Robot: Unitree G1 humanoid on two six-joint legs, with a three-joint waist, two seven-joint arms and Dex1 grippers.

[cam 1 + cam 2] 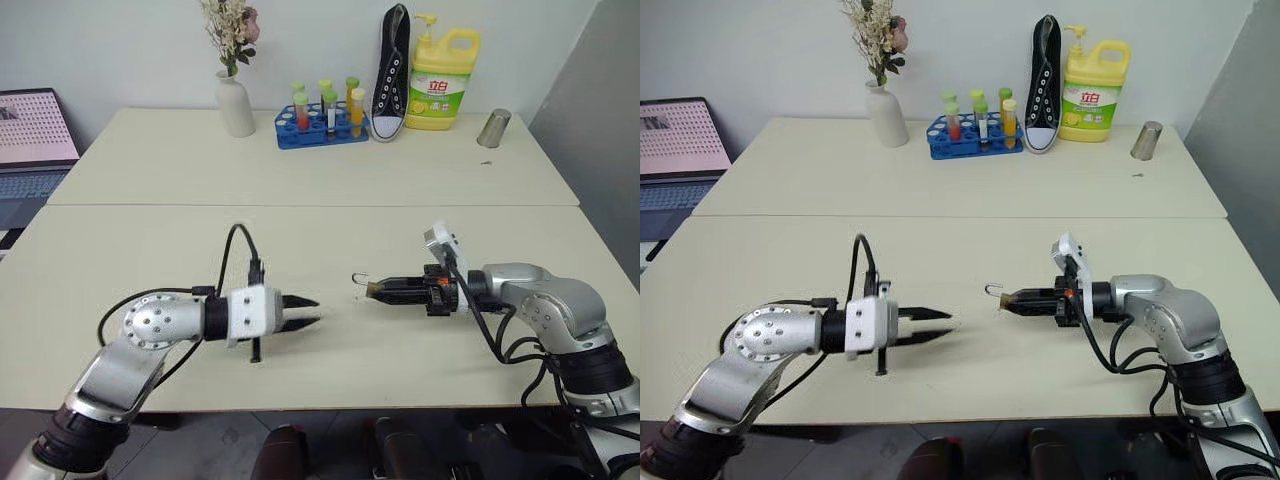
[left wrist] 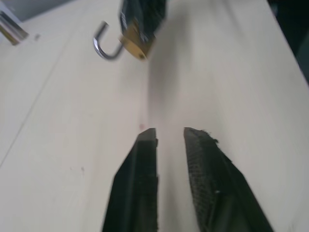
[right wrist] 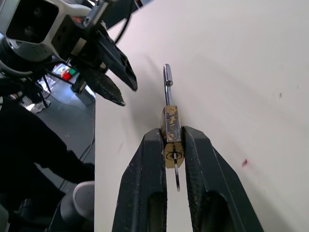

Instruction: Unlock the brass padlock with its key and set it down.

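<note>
Our right gripper (image 3: 174,145) clamped on the brass padlock (image 3: 170,126), shackle swung open, our left gripper (image 1: 308,311) slightly parted, empty, well apart above the table (image 1: 350,180).

Golden-brass padlock (image 3: 171,130), silver shackle (image 2: 103,46)

The brass padlock (image 1: 1006,296) is clamped in the right pincer (image 1: 1012,300) at frame centre. The left pincer (image 1: 940,326), parted and empty, is seen upper left of it over the counter (image 1: 970,190).
</note>
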